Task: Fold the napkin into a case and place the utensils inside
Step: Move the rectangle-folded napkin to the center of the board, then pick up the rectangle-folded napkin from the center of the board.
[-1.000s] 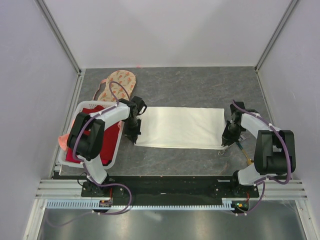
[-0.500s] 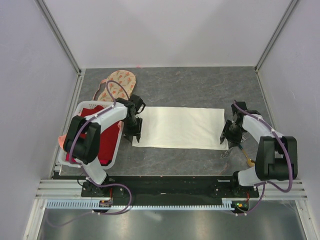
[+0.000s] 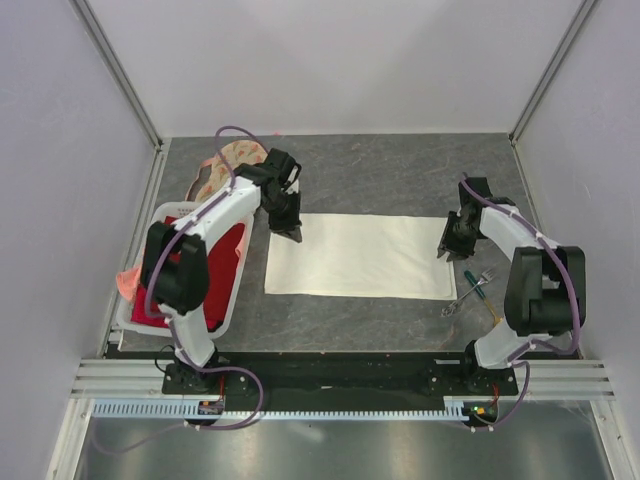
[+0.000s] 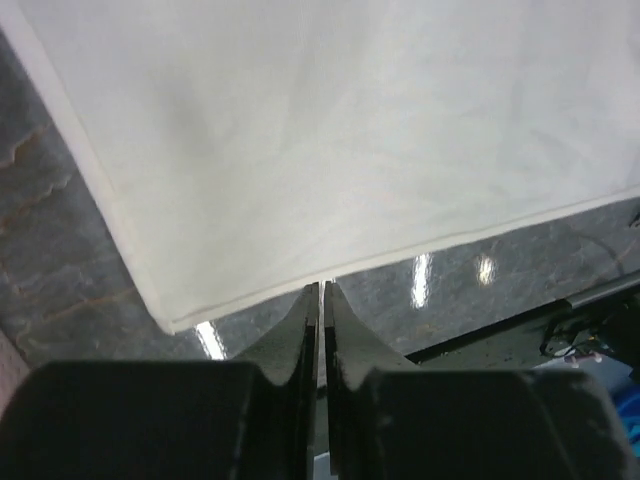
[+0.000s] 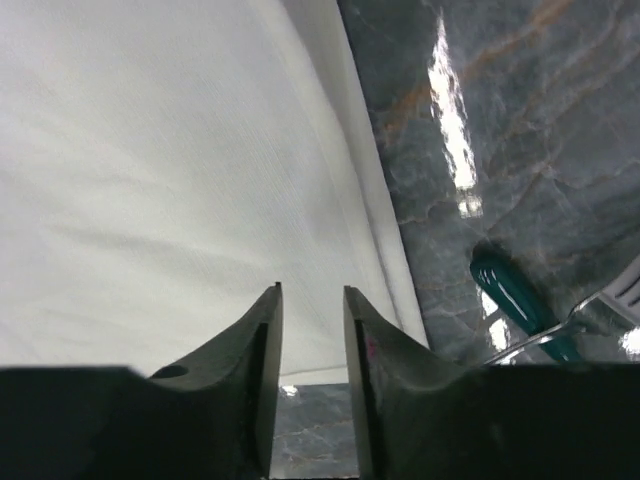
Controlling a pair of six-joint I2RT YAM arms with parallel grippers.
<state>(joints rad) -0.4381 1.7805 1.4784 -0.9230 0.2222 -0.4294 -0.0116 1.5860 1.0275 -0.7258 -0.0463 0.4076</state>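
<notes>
Both arms have swung away from the near corners, where they stood a second ago, and now hang over the cream-white cloth napkin. The napkin itself has barely shifted. It lies flat as a wide rectangle in the middle of the grey stone-patterned table, already doubled over, since the right wrist view shows two layered hems along its side.

The left gripper hovers well above the napkin's left part with its jaws drawn together to a hairline slit. No cloth is caught between them. The right gripper hangs over the right edge, about midway along, with its jaws parted. Bare cloth shows in the gap, so it holds nothing yet.

The step in hand looks like the second fold, which will narrow the rectangle into the case. For that, both pincers need a firm pinch on all layers of the far hem. They then need to lift together and carry it evenly toward the near edge so the fold lands straight.

The slim metal utensils, a fork and a teal-handled piece, lie together on the table just off the napkin's near-right corner, still waiting to go in.
</notes>
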